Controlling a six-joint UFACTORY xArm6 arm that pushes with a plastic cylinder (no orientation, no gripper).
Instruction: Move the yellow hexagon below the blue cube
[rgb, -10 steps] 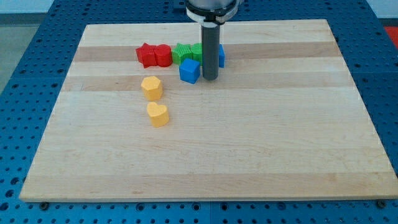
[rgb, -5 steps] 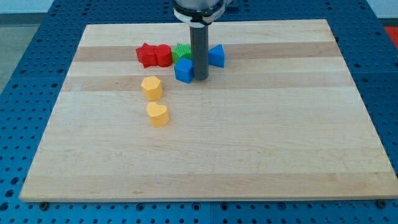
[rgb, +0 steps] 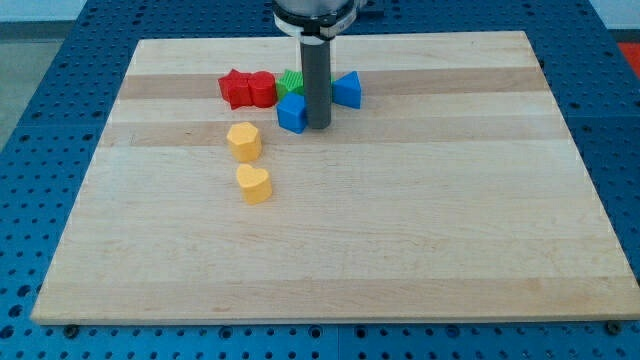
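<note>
The blue cube (rgb: 292, 113) sits near the top middle of the wooden board (rgb: 400, 220). My tip (rgb: 317, 125) rests on the board, touching the cube's right side. The yellow hexagon (rgb: 244, 141) lies to the lower left of the cube, a short gap away. A yellow heart-shaped block (rgb: 254, 184) lies just below the hexagon. The rod hides part of the green blocks behind it.
Two red blocks (rgb: 247, 89) sit in a row at the view's top left of the cube. Green blocks (rgb: 291, 82) stand just behind the cube. A blue triangular block (rgb: 347, 90) lies right of the rod.
My tip has moved to the view's left and pushed the blue cube a little left and up. The yellow blocks have not moved.
</note>
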